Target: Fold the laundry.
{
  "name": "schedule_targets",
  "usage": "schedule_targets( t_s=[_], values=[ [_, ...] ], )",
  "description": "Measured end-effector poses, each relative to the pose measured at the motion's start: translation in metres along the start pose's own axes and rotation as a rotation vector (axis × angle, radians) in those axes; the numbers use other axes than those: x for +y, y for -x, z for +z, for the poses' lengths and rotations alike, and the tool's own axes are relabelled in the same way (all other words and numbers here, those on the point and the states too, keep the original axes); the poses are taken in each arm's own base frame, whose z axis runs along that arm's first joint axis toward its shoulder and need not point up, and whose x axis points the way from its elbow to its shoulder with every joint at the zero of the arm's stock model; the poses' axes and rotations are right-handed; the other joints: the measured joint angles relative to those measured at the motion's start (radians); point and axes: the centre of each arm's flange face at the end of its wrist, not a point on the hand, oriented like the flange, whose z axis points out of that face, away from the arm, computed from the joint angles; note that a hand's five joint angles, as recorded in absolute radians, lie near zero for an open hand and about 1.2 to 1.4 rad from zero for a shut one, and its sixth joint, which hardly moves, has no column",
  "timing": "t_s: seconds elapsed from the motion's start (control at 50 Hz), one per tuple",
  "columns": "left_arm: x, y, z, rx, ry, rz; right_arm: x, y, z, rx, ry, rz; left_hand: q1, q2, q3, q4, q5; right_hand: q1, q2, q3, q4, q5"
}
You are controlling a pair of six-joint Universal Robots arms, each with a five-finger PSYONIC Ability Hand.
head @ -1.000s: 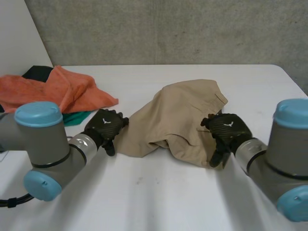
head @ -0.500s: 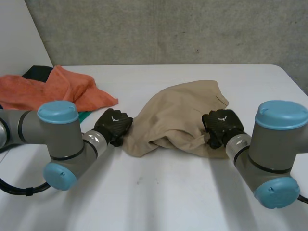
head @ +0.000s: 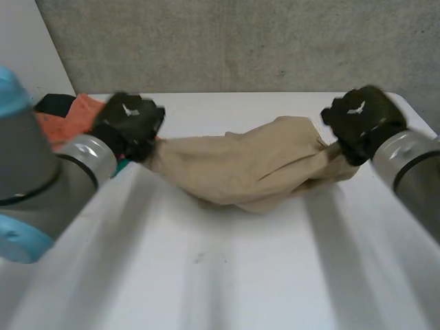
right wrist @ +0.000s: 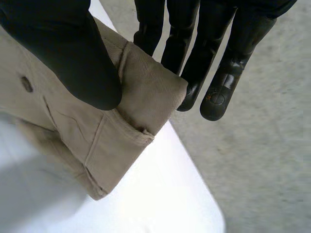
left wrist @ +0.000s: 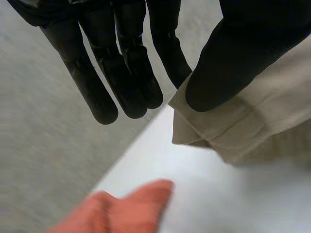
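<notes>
Left robot hand [head: 127,124] pinches one end of the beige garment [head: 247,168] between thumb and straight fingers, and the right robot hand [head: 357,124] clamps the other end likewise. Stretched between them, the garment sags toward the white bench [head: 227,275]. An orange cloth [left wrist: 126,208] lies far left.

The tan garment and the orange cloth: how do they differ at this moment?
The tan garment is pinched at its ends by the left hand and the right hand and stretched between them, sagging in the middle. The orange cloth lies crumpled and unheld beside the left arm. The tan garment shows stitched seams and hems; the orange cloth shows none I can make out. Both are soft laundry at the white table.
</notes>
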Motion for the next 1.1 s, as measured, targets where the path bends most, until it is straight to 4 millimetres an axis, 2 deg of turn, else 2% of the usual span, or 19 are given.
schedule_targets(
  t_s=[0.04,0.12,0.18,0.24,0.38,0.4,0.5,0.54,0.6,0.66,0.72,0.76,0.82,0.86,0.96,0.98,1.06,1.08,1.1],
  values=[
    [-0.014,0.007,-0.011,-0.017,-0.023,0.003,-0.008,-0.011,-0.007,0.003,0.011,-0.031,0.0,0.0,0.0,0.003,0.0,0.006,0.0,0.0,0.0,0.0],
    [-0.024,0.011,-0.025,-0.021,-0.011,0.001,-0.012,-0.019,-0.016,-0.024,0.052,-0.076,0.0,0.001,0.003,0.003,0.0,0.006,0.0,0.0,0.0,0.0],
    [-0.023,0.01,-0.032,-0.004,0.029,-0.003,-0.01,-0.02,-0.02,-0.06,0.094,-0.108,0.0,0.002,0.004,0.003,0.0,0.006,0.0,0.0,0.0,0.0],
    [-0.014,0.004,-0.029,0.02,0.074,-0.008,-0.005,-0.016,-0.015,-0.087,0.12,-0.119,0.0,0.003,0.004,0.003,0.0,0.006,0.0,0.0,0.0,0.0],
    [0.018,-0.009,0.005,0.067,0.162,-0.019,0.013,-0.002,0.022,-0.084,0.114,-0.093,0.0,0.003,0.004,0.004,0.0,0.006,0.0,0.0,0.0,0.0],
    [0.022,-0.01,0.017,0.062,0.158,-0.018,0.016,0.0,0.033,-0.067,0.096,-0.08,0.0,0.003,0.004,0.004,0.0,0.007,0.0,0.0,0.0,0.0],
    [0.018,-0.001,0.056,-0.008,0.06,-0.005,0.015,-0.002,0.068,0.032,-0.012,-0.039,0.0,0.003,0.005,0.004,0.0,0.007,0.0,0.0,0.0,0.0],
    [0.003,0.011,0.079,-0.087,-0.056,0.008,0.006,-0.01,0.088,0.122,-0.115,-0.018,0.0,0.003,0.005,0.004,0.0,0.007,0.0,0.0,0.0,0.0],
    [-0.018,0.027,0.094,-0.176,-0.183,0.019,-0.008,-0.024,0.102,0.22,-0.23,-0.004,0.0,0.003,0.005,0.004,0.0,0.012,0.0,0.0,0.0,0.0],
    [-0.059,0.054,0.106,-0.324,-0.394,0.03,-0.039,-0.052,0.115,0.392,-0.427,0.01,0.0,0.003,0.005,0.004,0.0,0.012,0.0,0.0,0.0,0.0],
    [-0.082,0.067,0.106,-0.397,-0.503,0.031,-0.056,-0.068,0.117,0.484,-0.53,0.015,0.0,0.003,0.005,0.004,0.0,0.012,0.0,0.0,0.0,0.0],
    [-0.106,0.079,0.102,-0.458,-0.606,0.03,-0.075,-0.085,0.114,0.575,-0.627,0.02,0.0,0.003,0.005,0.004,0.0,0.012,0.0,0.0,0.0,0.0],
    [-0.124,0.086,0.095,-0.49,-0.677,0.019,-0.089,-0.098,0.109,0.641,-0.695,0.024,0.0,0.003,0.005,0.004,0.0,0.012,0.0,0.002,0.002,0.0],
    [-0.127,0.086,0.09,-0.485,-0.686,0.007,-0.092,-0.1,0.108,0.652,-0.704,0.026,0.0,0.003,0.005,0.004,0.0,0.012,0.0,0.002,0.003,0.01],
    [-0.116,0.078,0.083,-0.439,-0.638,-0.027,-0.081,-0.09,0.109,0.606,-0.65,0.026,0.0,0.003,0.005,0.004,0.0,0.012,0.0,0.002,0.003,0.015],
    [-0.103,0.071,0.08,-0.403,-0.592,-0.044,-0.068,-0.079,0.111,0.559,-0.596,0.026,0.0,0.003,0.005,0.004,0.0,0.012,0.0,0.002,0.003,0.015],
    [-0.074,0.055,0.076,-0.339,-0.501,-0.064,-0.042,-0.057,0.113,0.47,-0.487,0.029,0.0,0.004,0.006,0.004,0.0,0.012,0.0,0.002,0.003,0.015],
    [-0.056,0.045,0.074,-0.301,-0.447,-0.071,-0.024,-0.043,0.113,0.415,-0.417,0.031,0.0,0.004,0.006,0.004,0.0,0.012,0.0,0.002,0.003,0.015],
    [-0.048,0.039,0.073,-0.283,-0.422,-0.074,-0.018,-0.038,0.113,0.395,-0.39,0.032,0.0,0.004,0.006,0.004,0.0,0.012,0.0,0.002,0.003,0.015]
  ],
)
